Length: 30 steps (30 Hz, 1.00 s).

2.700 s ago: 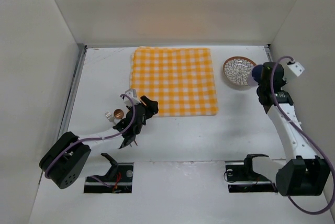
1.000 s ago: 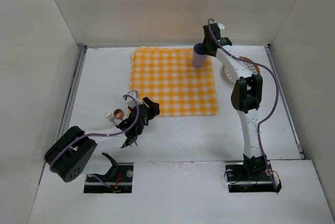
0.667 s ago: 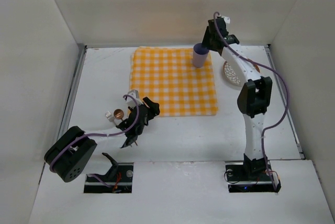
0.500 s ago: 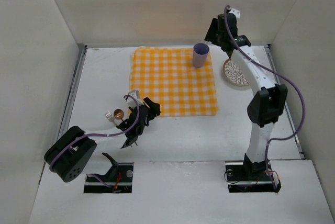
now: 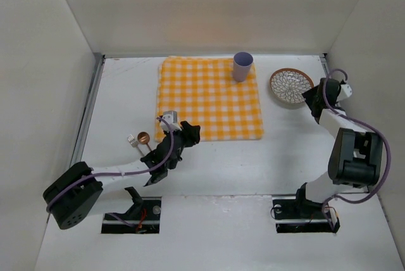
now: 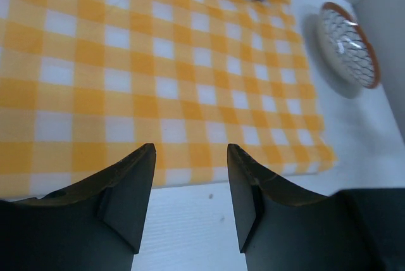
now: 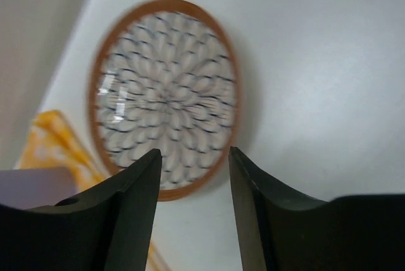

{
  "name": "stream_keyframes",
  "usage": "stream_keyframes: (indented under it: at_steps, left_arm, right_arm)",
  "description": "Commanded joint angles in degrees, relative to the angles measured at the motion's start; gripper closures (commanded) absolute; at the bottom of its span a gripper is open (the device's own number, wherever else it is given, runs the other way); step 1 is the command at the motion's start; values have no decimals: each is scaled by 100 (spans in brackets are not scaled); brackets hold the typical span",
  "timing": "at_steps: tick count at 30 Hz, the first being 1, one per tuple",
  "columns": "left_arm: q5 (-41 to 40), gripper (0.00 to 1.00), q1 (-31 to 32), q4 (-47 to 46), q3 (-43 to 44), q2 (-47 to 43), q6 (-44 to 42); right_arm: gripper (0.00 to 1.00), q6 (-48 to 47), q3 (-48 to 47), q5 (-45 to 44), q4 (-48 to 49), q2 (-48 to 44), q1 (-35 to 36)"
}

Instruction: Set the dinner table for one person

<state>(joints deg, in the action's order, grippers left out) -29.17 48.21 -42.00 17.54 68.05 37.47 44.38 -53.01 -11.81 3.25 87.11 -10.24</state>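
Plain white walls box in the bench point(image 5: 120, 87), a big matte white slab with a thin metal rail point(image 5: 89, 109) down its left edge; it lies under everything, stiff and fixed, so I'd judge nothing here grips it and it only gets laid upon; a soft yellow-and-white checked cloth point(image 5: 209, 98) lies flat at the middle of its far half, likely to wrinkle if dragged; a lilac cup point(image 5: 242, 66) stands upright on the cloth's far right corner, probably light and easily tipped; a round plate point(image 7: 166, 97), glossy, petal-patterned with a brown rim, lies on bare bench just right of the cloth, likely breakable and slick, best pinched at the rim; a copper-coloured spoon point(image 5: 143, 137) lies left of the cloth, thin and low, awkward to pinch; the left end effector point(image 6: 190, 151) hovers at the cloth's near edge, released and empty; the right end effector point(image 7: 194, 154) hangs over the plate's near rim, also released, gripping nothing.
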Motion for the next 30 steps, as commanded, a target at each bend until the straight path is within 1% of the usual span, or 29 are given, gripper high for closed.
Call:
stream_keyframes:
  at_steps: [1,2,4,7,11,14,18,20,23,25,27,30]
  left_arm:
    - [-467,54,421,-1167,-119,-372,-1056]
    - [-476,54,439,-1353,-171,-337,-1128]
    - [-476,52,413,-1522,-225,-266,-1120]
    - [-511,50,378,-1469,-207,-223,-1102]
    - [-476,49,325,-1469,-216,-187,-1023]
    - [-493,49,255,-1478,-225,-143,-962]
    - [-415,49,141,-1469,-286,-196,-786]
    - [-336,48,80,-1539,-347,-266,-785]
    - [-134,48,62,-1662,-435,-476,-820]
    - [-89,47,44,-1767,-479,-530,-882]
    - [-142,47,-8,-1829,-523,-547,-961]
    - [-500,47,-210,-1707,-672,-924,-1032]
  right_arm:
    - [42,404,247,215,870,173,-201]
    - [39,440,282,223,906,305,-281]
    - [38,501,274,250,941,604,-369]
    - [39,528,116,451,985,1017,-396]
    - [42,624,-156,697,1090,1378,-422]
    - [49,782,-297,838,1090,1615,-448]
    - [55,879,-525,979,1073,1879,-448]
    - [61,888,-622,970,1012,1923,-431]
    - [74,914,-815,1049,924,2038,-457]
    - [87,1010,-842,1233,941,2064,-527]
    - [94,1265,-703,1575,1212,2056,-632]
    - [97,1739,-71,1998,2247,1601,-808]
